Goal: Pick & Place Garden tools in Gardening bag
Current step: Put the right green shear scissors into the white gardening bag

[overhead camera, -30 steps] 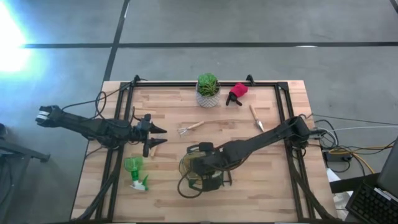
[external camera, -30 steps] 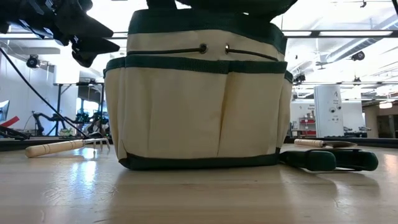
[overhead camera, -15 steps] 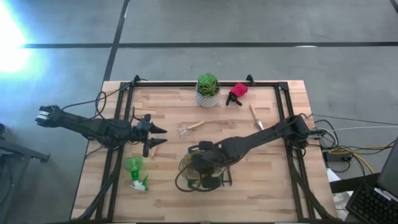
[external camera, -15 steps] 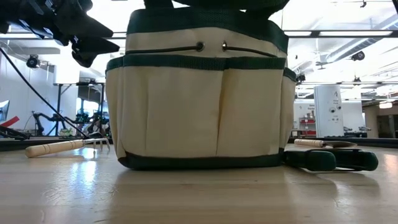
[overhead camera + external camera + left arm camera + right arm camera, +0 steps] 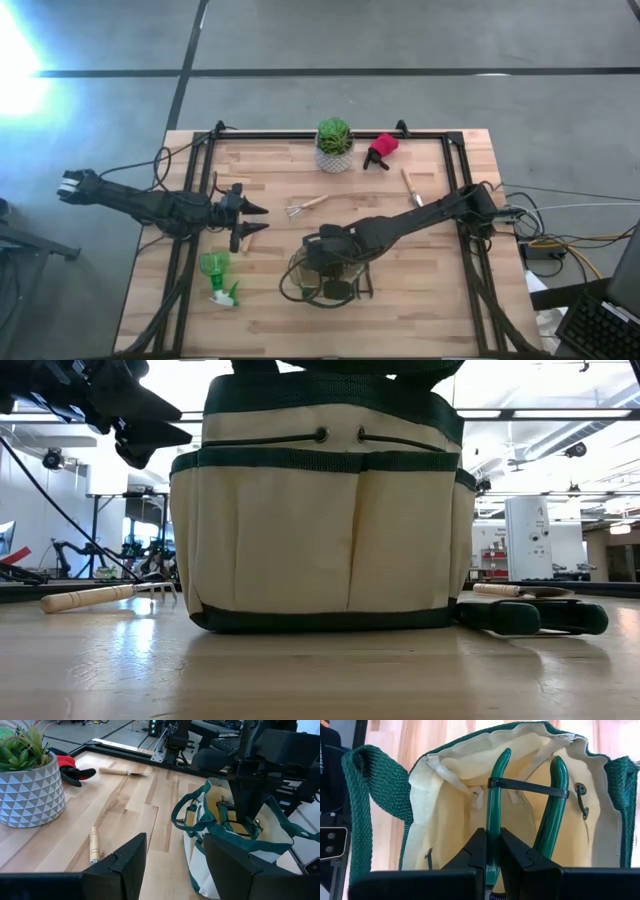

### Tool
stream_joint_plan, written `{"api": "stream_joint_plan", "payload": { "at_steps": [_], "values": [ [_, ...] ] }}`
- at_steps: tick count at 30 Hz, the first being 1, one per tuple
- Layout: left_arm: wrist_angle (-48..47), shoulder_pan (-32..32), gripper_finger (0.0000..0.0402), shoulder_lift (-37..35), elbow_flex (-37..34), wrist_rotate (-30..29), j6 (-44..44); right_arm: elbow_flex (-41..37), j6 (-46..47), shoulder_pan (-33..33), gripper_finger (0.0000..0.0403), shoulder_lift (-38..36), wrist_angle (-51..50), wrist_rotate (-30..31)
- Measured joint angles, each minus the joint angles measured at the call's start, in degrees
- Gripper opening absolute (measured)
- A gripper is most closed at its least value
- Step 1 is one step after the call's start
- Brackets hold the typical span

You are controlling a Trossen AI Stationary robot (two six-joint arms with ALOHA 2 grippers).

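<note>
The cream gardening bag (image 5: pixel 322 278) with dark green trim stands near the table's front middle, shown too in the low view (image 5: pixel 320 520). My right gripper (image 5: pixel 493 854) hangs over its round mouth, shut on a green-handled pruner (image 5: pixel 555 805) whose handles reach into the bag. My left gripper (image 5: pixel 172 862) waits open at the table's left (image 5: pixel 258 218). A wooden-handled fork (image 5: pixel 307 205), a trowel (image 5: pixel 412 190), a red and black glove and a green spray bottle (image 5: pixel 218 277) lie on the table. A second pruner (image 5: pixel 530 617) lies beside the bag. My right gripper pinches one green handle (image 5: pixel 493 827) of the pruner between its two fingers, which point steeply down from above and lie along that handle. The other handle stands free beside it, tied to the first by a black band (image 5: pixel 527 787). The blades are hidden behind the gripper. The handles' free ends sit inside the bag's mouth.
A green potted plant (image 5: pixel 334 145) in a white pot stands at the far middle. A short wooden piece (image 5: pixel 250 243) lies under my left gripper. The bag's green handle loops (image 5: pixel 367 795) hang out at both sides. A dark metal frame (image 5: pixel 470 200) borders the table.
My right gripper has edged slightly toward the table's left over the bag, rolling a little, still shut on the pruner. The bag's top has shifted slightly with it.
</note>
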Motion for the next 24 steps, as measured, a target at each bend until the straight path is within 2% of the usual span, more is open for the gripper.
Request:
{"api": "stream_joint_plan", "payload": {
  "at_steps": [20,24],
  "values": [
    [0.3,0.0,0.0200,0.0,0.0,0.0,0.0,-0.8,0.5,-0.2,0.0017,0.0,0.3,0.0],
    [0.3,0.0,0.0200,0.0,0.0,0.0,0.0,-0.9,0.6,-0.3,0.0017,2.0,0.1,-0.1]
  ]
}}
